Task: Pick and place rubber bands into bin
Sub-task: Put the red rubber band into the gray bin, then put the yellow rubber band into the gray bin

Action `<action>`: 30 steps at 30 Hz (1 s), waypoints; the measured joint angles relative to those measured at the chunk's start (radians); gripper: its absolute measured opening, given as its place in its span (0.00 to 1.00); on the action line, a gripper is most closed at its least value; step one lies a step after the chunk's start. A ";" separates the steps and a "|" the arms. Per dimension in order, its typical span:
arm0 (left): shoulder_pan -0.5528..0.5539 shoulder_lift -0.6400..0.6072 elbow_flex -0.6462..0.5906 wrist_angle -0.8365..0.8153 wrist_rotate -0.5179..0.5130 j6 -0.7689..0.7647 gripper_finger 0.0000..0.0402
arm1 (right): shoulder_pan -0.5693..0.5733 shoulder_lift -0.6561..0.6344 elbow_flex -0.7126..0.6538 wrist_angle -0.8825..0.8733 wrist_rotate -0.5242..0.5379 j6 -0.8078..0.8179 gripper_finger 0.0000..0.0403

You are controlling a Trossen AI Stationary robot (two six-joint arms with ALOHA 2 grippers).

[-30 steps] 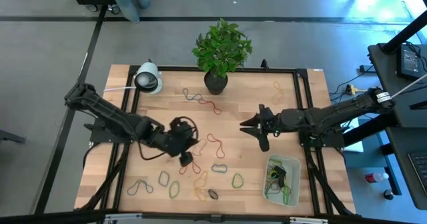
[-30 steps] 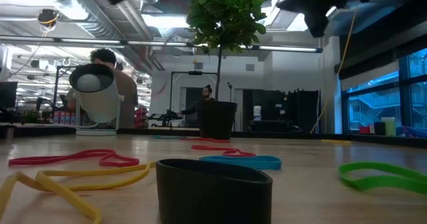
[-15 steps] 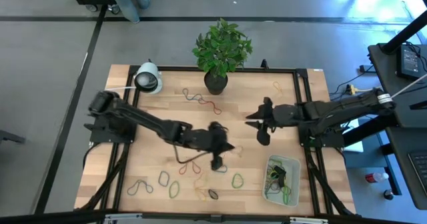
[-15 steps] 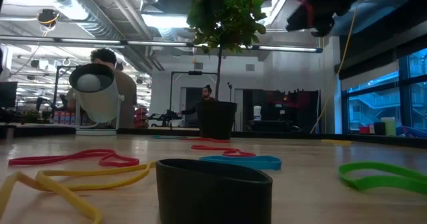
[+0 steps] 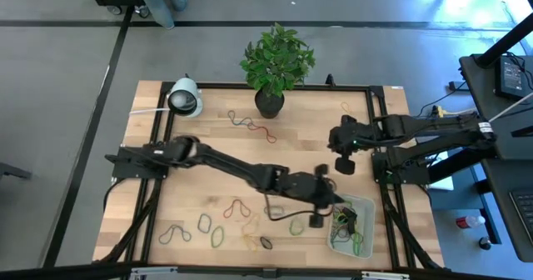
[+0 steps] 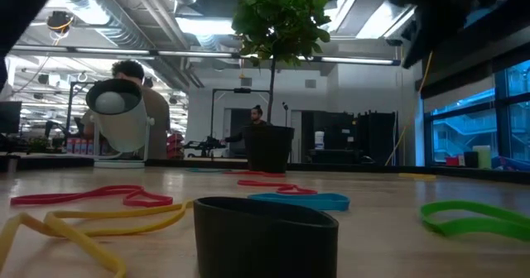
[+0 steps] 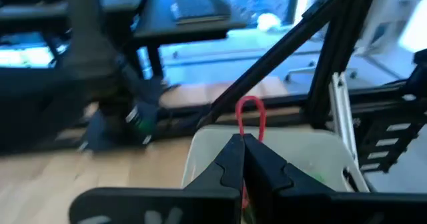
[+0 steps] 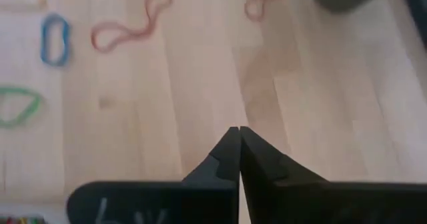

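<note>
Left gripper [image 7: 242, 159] clamped on red rubber band [image 7: 250, 114], bin [image 5: 351, 224] just ahead. Several bands already binned. Many loose rubber bands [image 5: 218, 232] well behind. Right gripper [image 8: 238, 151] pinched shut, empty, above bare wood.

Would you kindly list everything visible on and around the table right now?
Bands: many, mixed colours, loose on the table; several more in the bin.
Red band: one, pinched by the left pincer.
Bin: one, pale, near right corner.
Plant: one, green, dark pot, far edge.
Lamp: one, white, far left.
People: two, room behind.
Left pincer: shut, beside bin.
Right pincer: shut, empty, above the table.
</note>
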 joint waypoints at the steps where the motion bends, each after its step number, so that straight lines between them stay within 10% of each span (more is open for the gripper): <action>1: 0.006 0.038 0.049 0.004 0.028 0.004 0.00 | -0.004 -0.002 0.000 -0.024 -0.002 0.000 0.02; 7: 0.028 0.244 0.271 0.002 0.109 -0.019 0.00 | -0.010 -0.003 -0.001 -0.094 -0.002 0.005 0.02; 17: 0.023 0.325 0.305 -0.163 0.137 -0.088 0.02 | -0.010 -0.003 0.001 -0.100 -0.005 0.055 0.02; 30: 0.015 0.281 0.303 -0.323 0.146 -0.142 0.32 | -0.010 -0.003 0.001 -0.120 -0.014 0.108 0.02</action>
